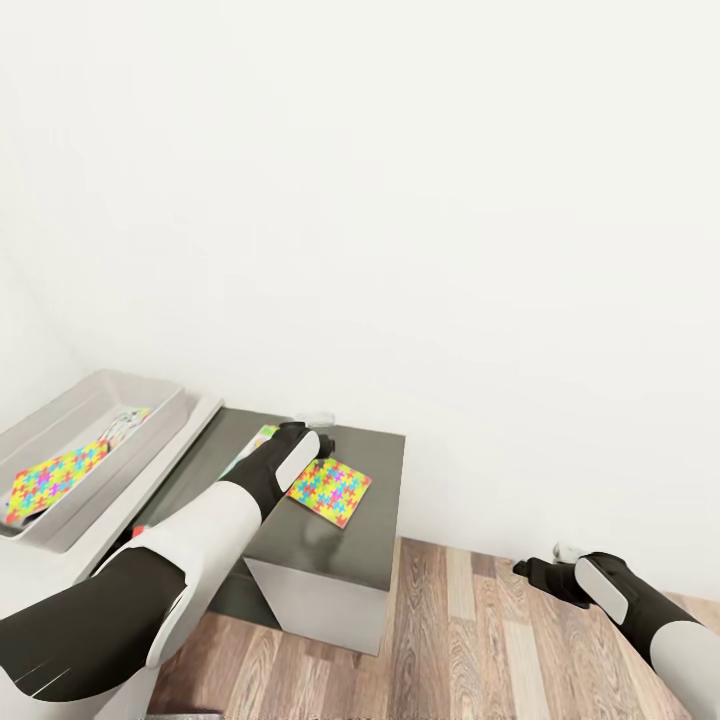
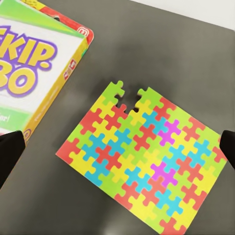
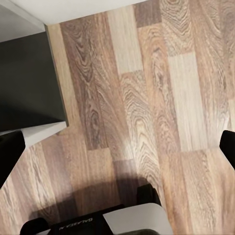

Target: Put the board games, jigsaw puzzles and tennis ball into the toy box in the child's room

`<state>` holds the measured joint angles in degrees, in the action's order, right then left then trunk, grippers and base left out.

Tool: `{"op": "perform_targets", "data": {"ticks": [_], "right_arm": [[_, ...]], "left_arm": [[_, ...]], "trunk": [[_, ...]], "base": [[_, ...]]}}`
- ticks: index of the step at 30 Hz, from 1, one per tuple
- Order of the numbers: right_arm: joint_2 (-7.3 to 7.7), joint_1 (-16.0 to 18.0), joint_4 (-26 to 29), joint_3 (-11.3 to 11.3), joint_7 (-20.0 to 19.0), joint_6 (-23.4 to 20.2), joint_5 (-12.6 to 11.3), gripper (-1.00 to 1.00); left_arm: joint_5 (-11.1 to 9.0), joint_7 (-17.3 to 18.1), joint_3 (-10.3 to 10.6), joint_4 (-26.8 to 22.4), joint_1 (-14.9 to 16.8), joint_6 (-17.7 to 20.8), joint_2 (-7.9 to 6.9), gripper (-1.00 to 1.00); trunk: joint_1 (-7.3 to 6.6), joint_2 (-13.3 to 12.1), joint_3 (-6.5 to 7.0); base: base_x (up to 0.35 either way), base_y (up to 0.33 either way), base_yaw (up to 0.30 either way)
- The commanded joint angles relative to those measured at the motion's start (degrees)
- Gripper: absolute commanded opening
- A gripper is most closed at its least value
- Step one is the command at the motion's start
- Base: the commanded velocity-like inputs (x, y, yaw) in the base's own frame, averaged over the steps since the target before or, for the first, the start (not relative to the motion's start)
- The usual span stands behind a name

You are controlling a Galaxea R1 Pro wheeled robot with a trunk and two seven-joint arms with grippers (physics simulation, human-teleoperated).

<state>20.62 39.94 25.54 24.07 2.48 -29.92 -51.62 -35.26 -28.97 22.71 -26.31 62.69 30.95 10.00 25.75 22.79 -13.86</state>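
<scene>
A: Status? Where's the left gripper [image 2: 117,147]?

B: Hanging over the dark lower surface [image 1: 375,470], jaws spread wide, holding nothing. A jigsaw puzzle [image 2: 147,161] lies flat right under it, between the fingertips. The green and white board game [image 2: 34,73] sits just beside that puzzle, off to one finger's side.

A: Progress?

B: Partial, as a judgement. The toy box [image 1: 160,425] already holds another jigsaw puzzle [image 1: 55,478], with something white tucked beyond it, too small to identify. The puzzle and game under the gripper remain outside.

A: Right gripper [image 1: 535,575]?

B: Spread open, empty, over the wood floor [image 3: 147,98], well away from everything.

A: Blind spots?

B: The left arm covers most of the game from the head camera. The small pale object behind the wrist is unidentifiable.
</scene>
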Motion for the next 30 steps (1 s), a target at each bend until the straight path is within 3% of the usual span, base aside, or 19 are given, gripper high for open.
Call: {"op": "perform_targets", "data": {"ticks": [1,9,18,30], "right_arm": [[0.04,0.0,0.1,0.4,0.3,-0.1,-0.4,1.0],[-0.06,0.0,0.1,0.4,0.3,-0.1,-0.4,1.0],[0.01,0.0,0.1,0.4,0.2,-0.1,-0.4,1.0],[-0.21,0.0,0.1,0.4,0.2,-0.1,-0.4,1.0]], "left_arm": [[-0.4,-0.5,0.2,0.0,0.1,0.1,0.0,1.0],[-0.4,-0.1,0.1,-0.1,0.1,0.0,0.0,1.0],[-0.4,2.8,0.4,-1.2,0.1,0.0,0.0,1.0],[-0.4,3.2,0.6,-2.5,0.1,0.0,0.0,1.0]], "trunk": [[0.03,0.1,-0.21],[0.03,0.1,-0.97],[0.03,0.1,-1.81],[0.03,0.1,-2.93]], "base": [[0.0,0.0,0.0],[0.0,0.0,0.0],[0.0,0.0,0.0],[0.008,0.005,0.0]]}}
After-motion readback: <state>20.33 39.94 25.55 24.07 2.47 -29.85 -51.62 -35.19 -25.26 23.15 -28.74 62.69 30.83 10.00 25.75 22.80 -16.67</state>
